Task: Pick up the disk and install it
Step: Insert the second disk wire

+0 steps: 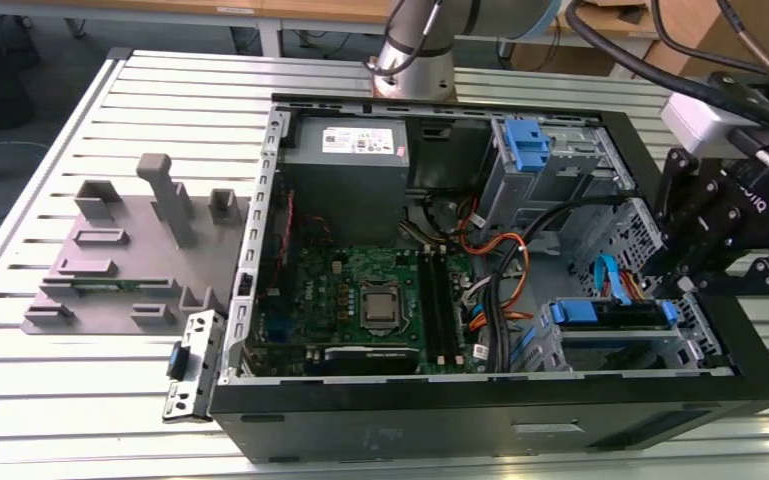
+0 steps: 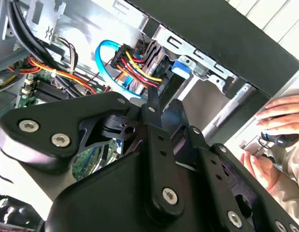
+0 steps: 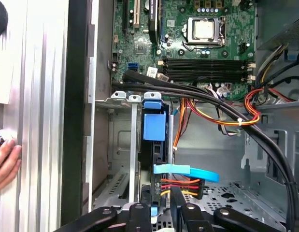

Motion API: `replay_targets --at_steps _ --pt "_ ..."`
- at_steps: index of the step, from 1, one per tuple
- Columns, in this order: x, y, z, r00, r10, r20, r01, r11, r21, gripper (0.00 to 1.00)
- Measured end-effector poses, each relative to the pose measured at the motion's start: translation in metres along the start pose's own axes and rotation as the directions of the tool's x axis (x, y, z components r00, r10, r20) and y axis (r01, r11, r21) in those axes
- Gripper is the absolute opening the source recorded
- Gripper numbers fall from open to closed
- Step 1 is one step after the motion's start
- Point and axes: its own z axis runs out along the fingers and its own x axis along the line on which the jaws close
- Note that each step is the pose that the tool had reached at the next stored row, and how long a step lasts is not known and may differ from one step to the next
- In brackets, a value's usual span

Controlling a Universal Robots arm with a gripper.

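The disk (image 1: 611, 313), a flat drive with blue side rails, sits edge-up in the drive bay at the case's near corner on the exterior view's right. In the first wrist view the disk (image 3: 154, 157) stands as a dark slab under a blue clip (image 3: 154, 123). A blue flat cable (image 3: 185, 170) and a red-yellow-black power plug (image 3: 180, 186) meet its end. My black gripper (image 1: 671, 290) hangs over that end of the bay. Its fingers (image 3: 176, 198) are above and beside the disk's end, and my gripper (image 3: 159, 210) (image 2: 161, 104) looks part open.
The open black case (image 1: 491, 415) lies on a slatted metal table and holds a green motherboard (image 1: 357, 290), a grey power supply (image 1: 347, 150) and cable bundles (image 1: 504, 260). A grey fixture (image 1: 131, 250) stands to the exterior view's left. A person's hand (image 2: 279, 125) rests beside the case.
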Motion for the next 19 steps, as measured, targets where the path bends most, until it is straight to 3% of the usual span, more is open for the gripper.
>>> replay_targets --at_steps 2,4,5,19 --pt "0.0000 0.0000 0.0000 1.0000 0.000 0.0027 0.000 1.0000 0.0000 0.30" --pt "0.0000 0.0000 0.0000 0.9998 0.000 0.0181 0.000 1.0000 0.0001 0.30" --pt "-0.0001 0.0000 0.0000 0.9998 0.000 0.0200 0.000 1.0000 0.0002 0.30" --pt "0.0001 0.0001 -0.0035 0.9998 0.000 0.0200 0.000 1.0000 0.0002 0.30"
